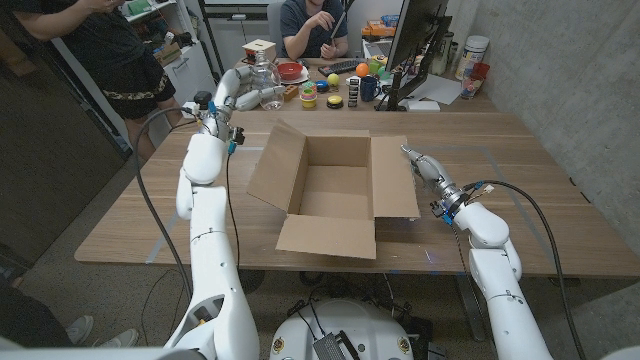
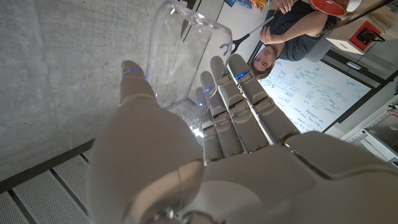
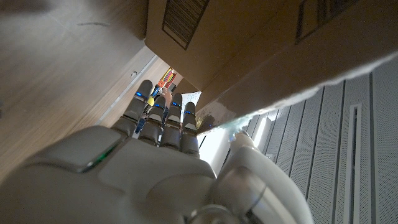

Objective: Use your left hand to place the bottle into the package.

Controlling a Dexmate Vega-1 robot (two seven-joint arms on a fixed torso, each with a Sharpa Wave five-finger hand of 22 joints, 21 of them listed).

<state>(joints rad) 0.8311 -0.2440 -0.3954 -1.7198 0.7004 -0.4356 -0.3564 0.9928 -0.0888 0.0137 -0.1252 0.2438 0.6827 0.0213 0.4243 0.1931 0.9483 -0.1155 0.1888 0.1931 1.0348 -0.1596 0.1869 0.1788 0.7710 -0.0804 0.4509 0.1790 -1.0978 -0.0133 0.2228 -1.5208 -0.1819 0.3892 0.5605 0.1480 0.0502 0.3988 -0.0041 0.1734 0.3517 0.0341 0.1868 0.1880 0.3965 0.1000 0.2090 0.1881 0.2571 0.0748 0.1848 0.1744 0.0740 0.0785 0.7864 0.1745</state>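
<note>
An open cardboard box point(image 1: 335, 190), the package, stands in the middle of the table with its flaps spread. My left hand point(image 1: 238, 90) is stretched to the far left end of the table, well beyond the box. It holds a clear plastic bottle point(image 1: 262, 76) between thumb and fingers. In the left wrist view the bottle point(image 2: 180, 56) sits upright in the grip of my left hand point(image 2: 211, 143). My right hand point(image 1: 425, 166) lies against the box's right flap with fingers straight, holding nothing. In the right wrist view that hand point(image 3: 161, 149) reaches along the underside of the cardboard flap point(image 3: 249, 50).
Clutter lines the far end of the table: a red bowl point(image 1: 290, 70), a dark mug point(image 1: 369, 88), small jars and fruit, and a monitor point(image 1: 412, 45). A person sits behind the table point(image 1: 315, 25); another stands at far left point(image 1: 110, 50).
</note>
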